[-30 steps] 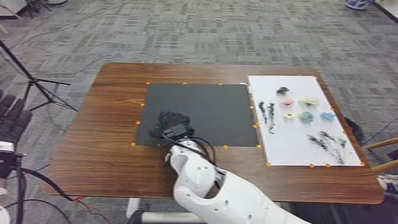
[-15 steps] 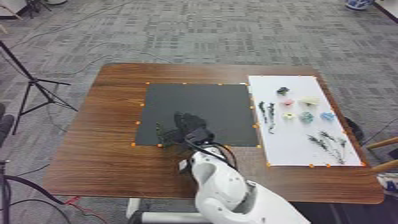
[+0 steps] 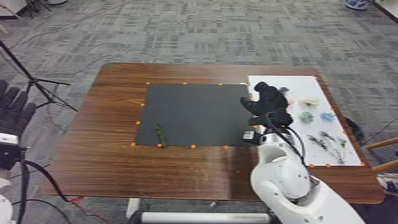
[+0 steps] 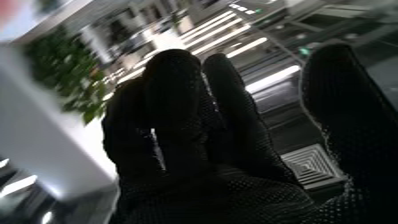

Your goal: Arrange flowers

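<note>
Flowers [image 3: 306, 117] on two sheets, right hand [image 3: 272, 107] wide

One green sprig [image 3: 161, 136] lies near the black sheet's [image 3: 191, 107] near-left corner. Pale blossoms [image 3: 327, 117] and stems [image 3: 342, 143] lie toward the white sheet's [image 3: 302, 85] right edge. The right hand, thumb apart, is over that sheet's left edge; the left hand [image 3: 12, 114], fingers straight, is beyond the table's [image 3: 98, 150] left edge.

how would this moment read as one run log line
arrange flowers | right hand open, over white sheet's left edge | green sprig on dark mat | left hand open
</note>
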